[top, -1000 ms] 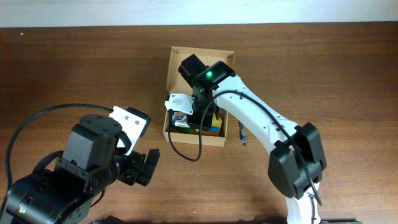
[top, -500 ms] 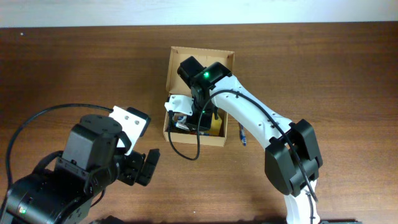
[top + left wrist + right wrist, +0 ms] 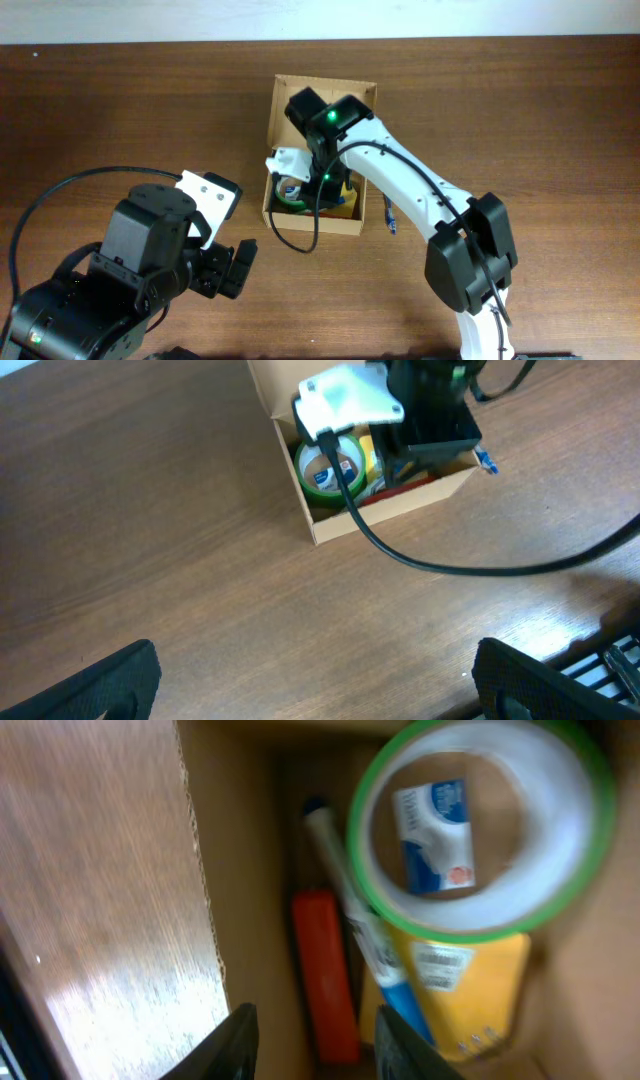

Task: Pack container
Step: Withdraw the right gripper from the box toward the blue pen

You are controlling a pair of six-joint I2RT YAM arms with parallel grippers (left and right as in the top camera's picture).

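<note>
The container (image 3: 340,525) sits mid-bench (image 3: 520,120), lid open. The right gripper (image 3: 315,1045) hangs over it, jaws narrowly apart, holding nothing, above a green tape roll (image 3: 500,925). The left gripper (image 3: 235,270) gapes wide, well apart from it

Overhead view: the right arm (image 3: 400,180) covers the middle of the container (image 3: 345,227). Contents show at 9 and 4 o'clock of the wrist; the rest is hidden. A small blue item (image 3: 388,215) on the table at 3 o'clock of the container looks like a pen. The left arm (image 3: 130,270) is cut by the bottom edge.

Left wrist view: the container's far end is cut by the top edge. The left gripper (image 3: 318,665) shows only finger ends, cropped at the lower corners.

Right wrist view: blurred throughout. The green tape roll (image 3: 480,910) is cut at 12 o'clock. Print on the yellow item (image 3: 470,990) is unreadable. The right gripper (image 3: 315,1030) is cropped by the bottom edge.
</note>
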